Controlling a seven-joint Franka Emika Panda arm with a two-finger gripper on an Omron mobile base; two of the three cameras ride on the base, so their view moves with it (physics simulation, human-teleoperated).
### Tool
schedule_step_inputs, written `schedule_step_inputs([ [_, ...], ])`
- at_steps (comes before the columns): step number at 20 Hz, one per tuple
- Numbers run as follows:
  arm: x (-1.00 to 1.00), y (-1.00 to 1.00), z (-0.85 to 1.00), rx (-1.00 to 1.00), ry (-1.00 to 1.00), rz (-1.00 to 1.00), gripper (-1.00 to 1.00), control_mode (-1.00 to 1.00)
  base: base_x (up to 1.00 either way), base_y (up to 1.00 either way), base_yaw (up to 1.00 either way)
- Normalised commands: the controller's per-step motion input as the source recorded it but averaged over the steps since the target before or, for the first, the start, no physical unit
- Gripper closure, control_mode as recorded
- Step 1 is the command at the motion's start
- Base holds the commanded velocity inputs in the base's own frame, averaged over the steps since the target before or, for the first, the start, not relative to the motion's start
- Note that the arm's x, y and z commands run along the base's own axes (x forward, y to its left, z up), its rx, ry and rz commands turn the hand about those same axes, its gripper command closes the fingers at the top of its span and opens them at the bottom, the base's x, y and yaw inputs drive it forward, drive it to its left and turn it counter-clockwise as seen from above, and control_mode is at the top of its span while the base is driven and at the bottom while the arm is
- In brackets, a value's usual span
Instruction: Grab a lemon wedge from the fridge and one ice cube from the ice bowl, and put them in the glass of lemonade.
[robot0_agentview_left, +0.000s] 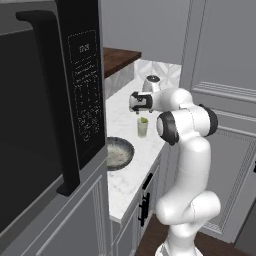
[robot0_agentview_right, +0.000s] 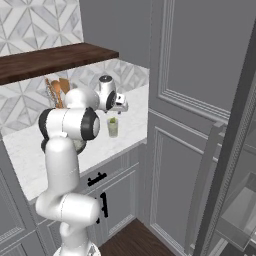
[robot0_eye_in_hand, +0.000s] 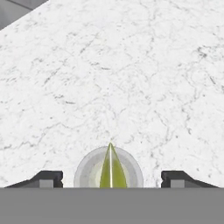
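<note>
Gripper with fingers spread wide, holding nothing, directly above the glass near the counter's front edge. Lemon wedge stands upright in the glass. Ice bowl sits nearby, toward the counter's end.

A white marble counter with grey veins runs along the wall and serves as the landmark here. Directly behind the counter, the wall carries a backsplash of grey and white geometric tiles. Above the counter, fixed to that tiled wall, sits a dark wooden shelf. Below the counter are light grey panelled cabinet doors with black handles. At the counter's far end rises a tall light grey panelled cabinet. Beneath the counter's front edge, the floor is dark brown wood. Light is soft and even.
</note>
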Motion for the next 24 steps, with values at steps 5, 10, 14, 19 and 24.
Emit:
schedule_step_inputs([
  [5, -0.38, 0.0, 0.02, 0.03, -0.01, 0.0, -1.0, -1.0, 0.0, 0.0, 0.0],
  [10, -0.33, 0.0, 0.0, 0.02, 0.0, 0.0, -1.0, -1.0, 0.0, 0.0, 0.0],
  [14, -0.26, 0.0, 0.0, 0.01, 0.0, 0.0, -1.0, -1.0, 0.0, 0.0, 0.0],
  [19, -0.5, -0.02, 0.03, 0.05, -0.02, 0.0, -1.0, -1.0, 0.0, 0.0, 0.0],
  [24, -0.66, 0.0, 0.48, 0.01, -0.01, 0.0, -1.0, -1.0, 0.0, 0.0, 0.0],
])
